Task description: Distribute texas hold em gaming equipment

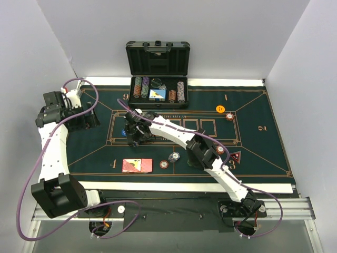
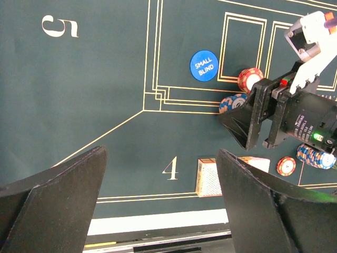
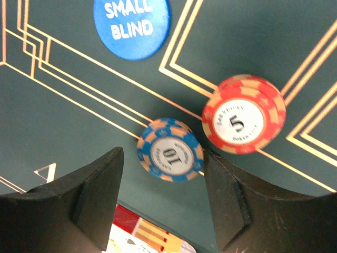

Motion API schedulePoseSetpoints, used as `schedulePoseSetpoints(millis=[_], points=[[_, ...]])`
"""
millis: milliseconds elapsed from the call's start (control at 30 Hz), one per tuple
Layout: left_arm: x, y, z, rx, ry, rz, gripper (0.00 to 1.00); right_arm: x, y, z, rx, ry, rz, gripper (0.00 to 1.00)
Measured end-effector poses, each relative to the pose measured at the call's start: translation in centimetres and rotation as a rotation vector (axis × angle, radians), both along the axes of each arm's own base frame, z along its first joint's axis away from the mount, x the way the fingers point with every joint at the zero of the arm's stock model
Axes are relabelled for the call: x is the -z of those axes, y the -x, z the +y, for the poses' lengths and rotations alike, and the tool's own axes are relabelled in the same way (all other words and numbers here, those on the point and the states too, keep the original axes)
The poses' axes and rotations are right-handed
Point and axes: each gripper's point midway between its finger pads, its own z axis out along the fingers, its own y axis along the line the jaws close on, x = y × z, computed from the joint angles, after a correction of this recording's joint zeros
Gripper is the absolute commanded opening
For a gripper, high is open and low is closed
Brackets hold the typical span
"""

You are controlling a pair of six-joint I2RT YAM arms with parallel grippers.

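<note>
- As the pieces lie now, distribution looks partly done: an orange disc [image 1: 220, 109] with a poker chip [image 1: 229, 116] near numeral 1; a dark red triangular marker [image 1: 234, 156] with a second poker chip [image 1: 220, 149] near numeral 3; red-backed playing cards [image 1: 137, 165] by numeral 4, with a red chip and a stack of blue chips [image 1: 174, 156] just beside them
- Blue SMALL BLIND disc [image 3: 131, 23]: flat on the felt-covered desk [image 1: 263, 153], left of centre
- Red 5 chips [image 3: 243, 113] and blue 10 chips [image 3: 169, 150]: two short stacks side by side, near the disc, resting on the felt
- Right hand [image 3: 163, 158]: low over the blue 10 chips, fingers parted to either side; a gap shows at one finger, the other sits at the stack's edge; nothing lifted
- Left hand [image 2: 160, 153]: wide, empty, hovering well apart from both stacks
- Left to do, by judgement: no pieces show by numerals 2 and 5; racked chips sit in the black case [image 1: 158, 58]
</note>
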Motion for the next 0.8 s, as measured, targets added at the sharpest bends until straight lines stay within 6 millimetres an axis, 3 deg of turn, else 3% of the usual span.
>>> schedulePoseSetpoints(millis=[133,267,500,600,700,800], points=[[-0.5,-0.1,0.0,0.000,-0.004,-0.011,0.96,-0.8,0.7,-1.3,-0.009,0.033,0.000,0.59],[-1.5,0.1,0.0,-0.001,-0.012,-0.037,0.96,-3.7,1.9,-2.8,-0.013,0.046,-0.019,0.65],[-3.4,0.7,0.0,-0.011,-0.020,-0.083,0.96,-13.2,4.6,-7.9,0.001,0.032,-0.155,0.71],[-4.6,0.7,-0.2,-0.006,-0.013,-0.107,0.96,-15.5,5.3,-11.0,0.027,0.040,-0.202,0.73],[-5.8,0.3,-0.3,0.005,-0.011,-0.140,0.96,-15.1,5.7,-14.6,0.063,0.090,-0.204,0.75],[-6.3,-0.3,-0.5,0.013,0.000,-0.151,0.96,-12.5,5.8,-17.4,0.086,0.161,-0.172,0.78]])
